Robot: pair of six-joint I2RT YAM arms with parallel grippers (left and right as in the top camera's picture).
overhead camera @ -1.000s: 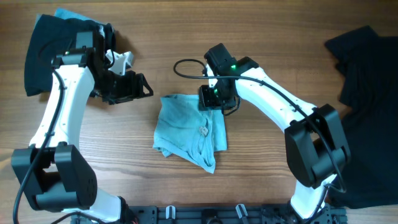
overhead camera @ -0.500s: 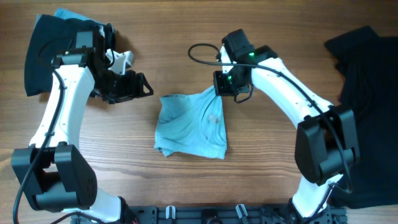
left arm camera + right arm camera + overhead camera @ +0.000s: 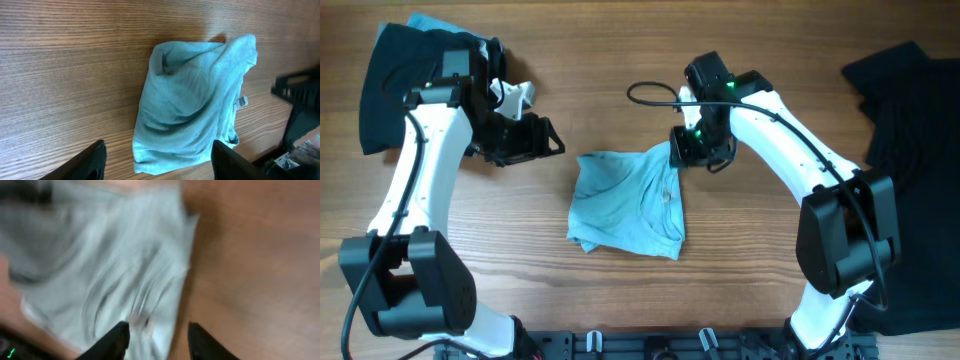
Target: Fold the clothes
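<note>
A pale light-blue T-shirt [image 3: 625, 205] lies bunched in a rough square at the table's middle. It lies in the middle of the left wrist view [image 3: 195, 100]. One corner of it points up toward my right gripper [image 3: 682, 155], which hangs over that upper right corner. The right wrist view is blurred; there the right gripper [image 3: 157, 340] has its fingers apart over the shirt's edge [image 3: 100, 270] and bare wood. My left gripper [image 3: 552, 138] stands open to the shirt's upper left, apart from it, with nothing between its fingers [image 3: 95, 160]. A black garment [image 3: 910, 150] lies at the right edge.
A dark garment [image 3: 385, 80] with a bit of light-blue cloth [image 3: 425, 20] lies at the far left under the left arm. A black cable [image 3: 645, 95] loops off the right wrist. A black rail [image 3: 670, 345] runs along the front edge.
My right gripper carried the shirt's corner up and to the right, flattening the lower flap, then its fingers closed slightly. The left arm has stayed put.
</note>
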